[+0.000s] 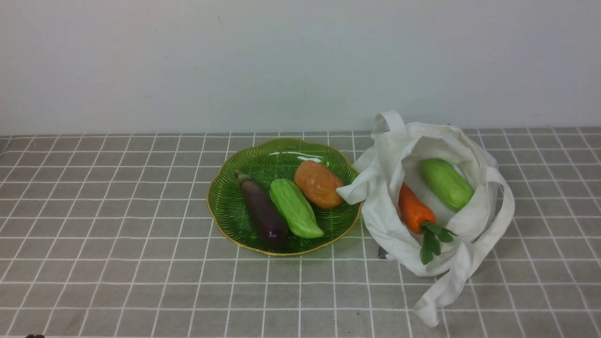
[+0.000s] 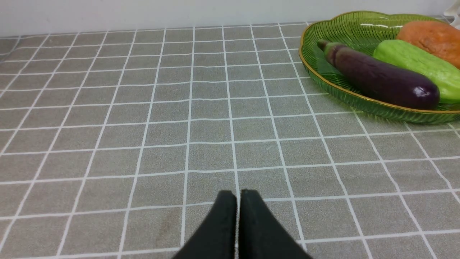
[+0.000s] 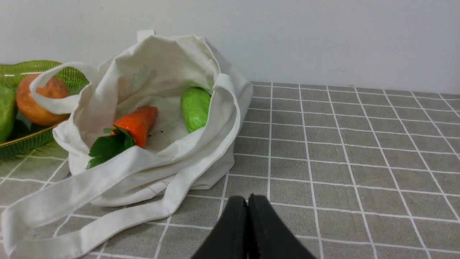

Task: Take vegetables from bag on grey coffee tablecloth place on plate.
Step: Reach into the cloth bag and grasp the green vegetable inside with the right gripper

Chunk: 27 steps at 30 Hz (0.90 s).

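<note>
The green glass plate (image 1: 225,197) sits mid-table on the grey checked tablecloth (image 1: 117,234). It holds the purple eggplant (image 1: 262,213), a light-green gourd (image 1: 295,208) and the orange-brown potato (image 1: 318,184). The white cloth bag (image 1: 465,244) lies open right of the plate, with the carrot (image 1: 414,209) and the second gourd (image 1: 446,184) inside. My left gripper (image 2: 238,196) is shut and empty over bare cloth, well short of the plate (image 2: 323,75). My right gripper (image 3: 247,201) is shut and empty, near the bag (image 3: 201,158). Neither gripper shows in the front view.
A plain white wall (image 1: 300,61) stands close behind the plate and bag. The bag's long strap (image 1: 436,300) trails toward the front of the table; in the right wrist view the strap (image 3: 107,223) lies beside my right gripper.
</note>
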Each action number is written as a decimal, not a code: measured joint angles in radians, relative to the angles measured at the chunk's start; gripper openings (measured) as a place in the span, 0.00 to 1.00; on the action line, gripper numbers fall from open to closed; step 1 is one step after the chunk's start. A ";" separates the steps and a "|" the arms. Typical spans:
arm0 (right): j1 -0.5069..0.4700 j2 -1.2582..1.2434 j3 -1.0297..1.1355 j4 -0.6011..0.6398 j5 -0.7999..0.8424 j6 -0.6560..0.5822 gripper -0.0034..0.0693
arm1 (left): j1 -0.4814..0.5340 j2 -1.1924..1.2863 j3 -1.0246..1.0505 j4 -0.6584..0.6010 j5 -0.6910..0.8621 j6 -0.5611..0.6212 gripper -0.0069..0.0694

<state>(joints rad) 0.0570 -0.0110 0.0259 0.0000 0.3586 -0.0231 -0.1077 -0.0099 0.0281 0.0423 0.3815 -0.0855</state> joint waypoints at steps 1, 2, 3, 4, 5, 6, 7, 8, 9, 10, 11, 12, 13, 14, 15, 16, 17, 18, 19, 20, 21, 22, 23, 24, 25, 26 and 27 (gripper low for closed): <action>0.000 0.000 0.000 0.000 0.000 0.000 0.03 | 0.000 0.000 0.000 0.000 0.000 0.000 0.08; 0.000 0.000 0.000 0.000 0.000 0.000 0.03 | 0.000 0.000 0.000 0.000 0.000 0.000 0.08; 0.000 0.000 0.000 0.000 0.000 0.000 0.03 | 0.000 0.000 0.000 0.000 0.000 0.000 0.08; 0.000 0.000 0.000 0.000 0.000 0.000 0.03 | 0.000 0.000 0.000 0.000 0.000 0.000 0.08; 0.000 0.000 0.000 0.000 0.000 0.000 0.03 | 0.000 0.000 0.000 0.000 0.000 0.000 0.08; 0.000 0.000 0.000 0.000 0.000 0.000 0.03 | 0.000 0.000 0.000 0.000 0.000 0.000 0.08; 0.000 0.000 0.000 0.000 0.000 0.000 0.03 | 0.000 0.000 0.000 0.000 0.000 0.000 0.08; 0.000 0.000 0.000 0.000 0.000 0.000 0.03 | 0.000 0.000 0.000 0.000 0.000 0.000 0.08; 0.000 0.000 0.000 0.000 0.000 0.000 0.03 | 0.000 0.000 0.000 0.000 0.000 0.000 0.08; 0.000 0.000 0.000 0.000 0.000 0.000 0.03 | 0.000 0.000 0.000 0.000 0.000 0.000 0.08; 0.000 0.000 0.000 0.000 0.000 0.000 0.03 | 0.000 0.000 0.000 0.000 0.000 0.000 0.08; 0.000 0.000 0.000 0.000 0.000 0.000 0.03 | 0.000 0.000 0.000 0.000 0.000 0.000 0.08; 0.000 0.000 0.000 0.000 0.000 0.000 0.03 | 0.000 0.000 0.000 0.000 0.000 0.000 0.08; 0.000 0.000 0.000 0.000 0.000 0.000 0.03 | 0.000 0.000 0.000 0.000 0.000 0.000 0.08; 0.000 0.000 0.000 0.000 0.000 0.000 0.03 | 0.000 0.000 0.000 0.000 0.000 0.000 0.08; 0.000 0.000 0.000 0.000 0.000 0.000 0.03 | 0.000 0.000 0.000 0.000 0.000 0.000 0.08; 0.000 0.000 0.000 0.000 0.000 0.000 0.03 | 0.000 0.000 0.000 0.000 0.000 0.000 0.08; 0.000 0.000 0.000 0.000 0.000 0.000 0.03 | 0.000 0.000 0.000 0.000 0.000 0.000 0.08; 0.000 0.000 0.000 0.000 0.000 0.000 0.03 | 0.000 0.000 0.000 0.000 0.000 0.000 0.08; 0.000 0.000 0.000 0.000 0.000 0.000 0.03 | 0.000 0.000 0.000 0.000 0.000 0.000 0.08; 0.000 0.000 0.000 0.000 0.000 0.000 0.03 | 0.000 0.000 0.000 0.000 0.000 0.000 0.08; 0.000 0.000 0.000 0.000 0.000 0.000 0.03 | 0.000 0.000 0.000 0.000 0.000 0.000 0.08; 0.000 0.000 0.000 0.000 0.000 0.000 0.03 | 0.000 0.000 0.000 0.000 0.000 0.000 0.08; 0.000 0.000 0.000 0.000 0.000 0.003 0.03 | 0.000 0.000 0.000 0.000 0.000 0.000 0.08; 0.000 0.000 0.000 0.000 -0.001 0.003 0.03 | 0.000 0.000 0.000 0.000 0.000 0.000 0.08; 0.000 0.000 0.000 0.039 -0.013 0.023 0.03 | 0.000 0.000 0.000 0.000 0.000 0.000 0.08; 0.000 0.000 0.002 0.092 -0.030 0.056 0.03 | 0.000 0.000 0.000 0.000 0.000 0.000 0.08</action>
<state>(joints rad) 0.0570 -0.0110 0.0279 0.0922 0.3284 0.0329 -0.1077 -0.0099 0.0281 0.0423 0.3815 -0.0855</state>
